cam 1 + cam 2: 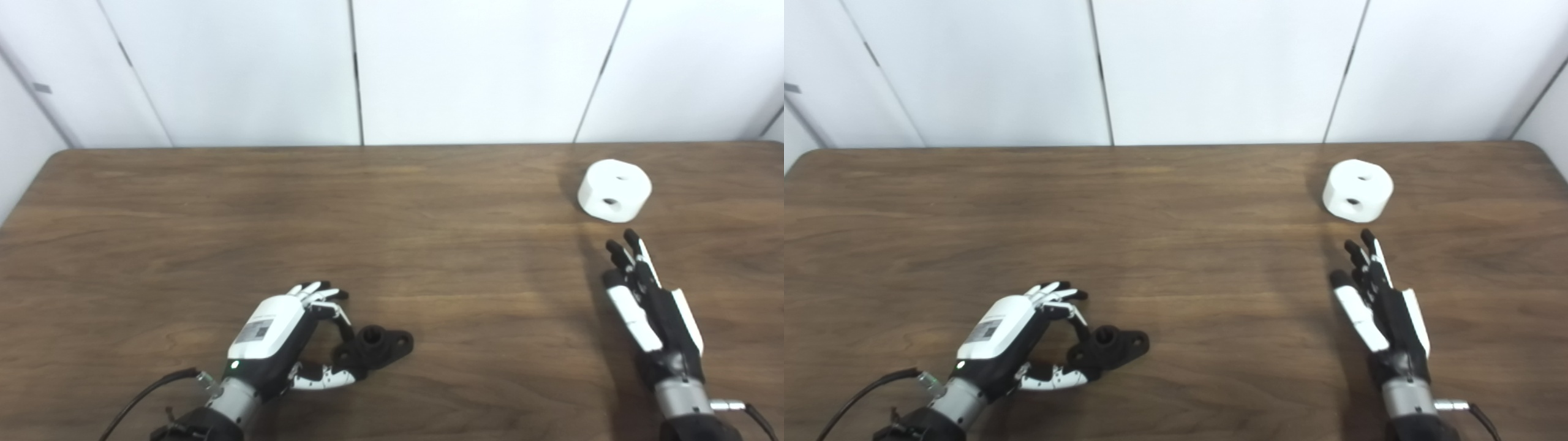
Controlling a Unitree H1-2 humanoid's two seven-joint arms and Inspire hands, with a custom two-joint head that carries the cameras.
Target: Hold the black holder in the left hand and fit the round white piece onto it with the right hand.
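Two robot hands are seen: the left robot hand (278,340) is curled around one black holder (375,346) on the desk (392,245); the right robot hand (649,306) is spread, empty, near one round white piece (614,190).

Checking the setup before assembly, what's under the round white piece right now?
Only the brown table shows around the round white piece, which rests there alone. The spot beneath it is covered.

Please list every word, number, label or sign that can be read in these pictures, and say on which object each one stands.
No text can be read.
Grey label on the back of the left hand: print too blurred to read.
Round white piece, black holder, right hand, table: no writing visible.
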